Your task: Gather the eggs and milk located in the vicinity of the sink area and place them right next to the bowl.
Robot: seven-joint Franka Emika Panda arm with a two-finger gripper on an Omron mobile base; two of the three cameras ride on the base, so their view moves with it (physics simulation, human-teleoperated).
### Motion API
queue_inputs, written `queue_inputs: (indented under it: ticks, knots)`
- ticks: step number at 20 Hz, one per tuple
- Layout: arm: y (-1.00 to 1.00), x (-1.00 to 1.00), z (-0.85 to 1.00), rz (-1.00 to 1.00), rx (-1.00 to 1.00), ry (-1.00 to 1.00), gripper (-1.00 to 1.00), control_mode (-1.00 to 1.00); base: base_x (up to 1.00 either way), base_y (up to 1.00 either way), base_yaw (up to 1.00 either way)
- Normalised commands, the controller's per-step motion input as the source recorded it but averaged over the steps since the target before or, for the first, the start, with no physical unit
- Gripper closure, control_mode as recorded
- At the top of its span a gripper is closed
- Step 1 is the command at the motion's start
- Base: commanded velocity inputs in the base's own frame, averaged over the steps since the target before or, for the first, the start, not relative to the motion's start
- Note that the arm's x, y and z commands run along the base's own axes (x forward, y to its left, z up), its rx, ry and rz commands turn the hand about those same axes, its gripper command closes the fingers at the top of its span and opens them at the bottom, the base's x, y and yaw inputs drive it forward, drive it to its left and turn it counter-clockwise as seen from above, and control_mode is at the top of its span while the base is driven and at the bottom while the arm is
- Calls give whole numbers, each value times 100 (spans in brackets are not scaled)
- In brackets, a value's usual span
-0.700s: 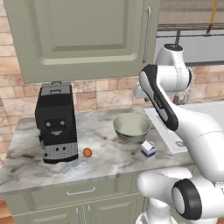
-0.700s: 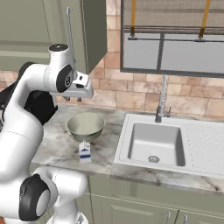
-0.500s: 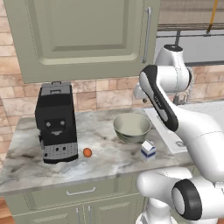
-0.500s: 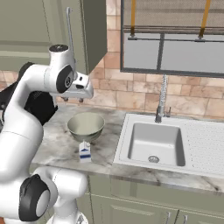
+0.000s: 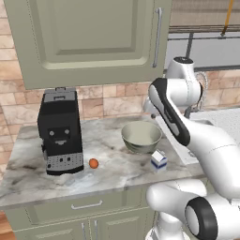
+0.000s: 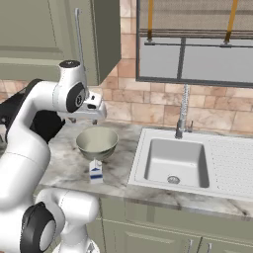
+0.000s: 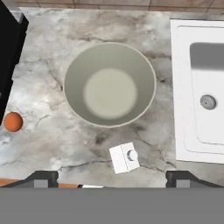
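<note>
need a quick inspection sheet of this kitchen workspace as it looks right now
surface: marble counter, one level top.
job's things: bowl upright, holds nothing; milk upright near its rim, toward the counter's front edge; egg beside the coffee machine, apart from the bowl; sink basin bare.
clutter: nothing seen besides the coffee machine.
grippers: tool raised above the bowl, fingers wide apart, holding nothing.
cables: nothing seen.
surroundings: wall cabinet, brick backsplash, faucet, window.

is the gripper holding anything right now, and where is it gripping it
Nothing is held. In the hand view the gripper hangs open above the counter, with the milk carton lying untouched by the bowl and the egg by the coffee machine.
</note>
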Motion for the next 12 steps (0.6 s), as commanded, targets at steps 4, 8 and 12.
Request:
queue_inputs:
  ticks: [4, 8, 12]
  knots:
    - [0, 0, -32, 0, 0, 0, -100, -100, 0, 0, 0]
    - [0, 0, -28, 0, 0, 0, -100, -100, 0, 0, 0]
    - [0, -2, -31, 0, 0, 0, -100, -100, 0, 0, 0]
